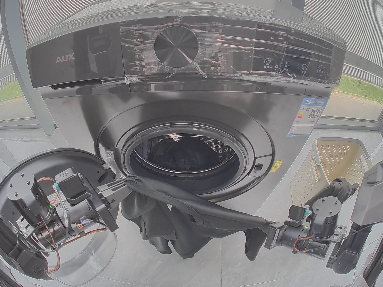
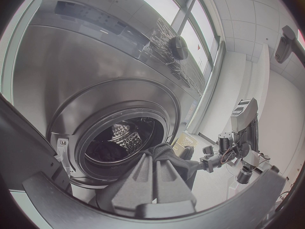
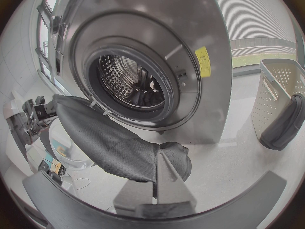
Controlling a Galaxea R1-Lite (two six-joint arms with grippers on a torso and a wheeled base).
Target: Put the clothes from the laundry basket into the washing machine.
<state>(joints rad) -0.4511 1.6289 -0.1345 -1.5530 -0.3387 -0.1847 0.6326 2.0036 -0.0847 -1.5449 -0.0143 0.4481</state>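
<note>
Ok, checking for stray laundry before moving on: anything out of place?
Yes: one dark garment droops over the laundry basket rim, half outside. A second garment, stretched between left gripper and right gripper, sags below the washing machine opening.

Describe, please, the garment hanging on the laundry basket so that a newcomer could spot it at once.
Start at the washing machine; on the floor to the robot's right of it stands a cream perforated laundry basket. A dark garment hangs over its rim. Unlike the dark cloth stretched between the left gripper and right gripper, nothing holds it.
</note>
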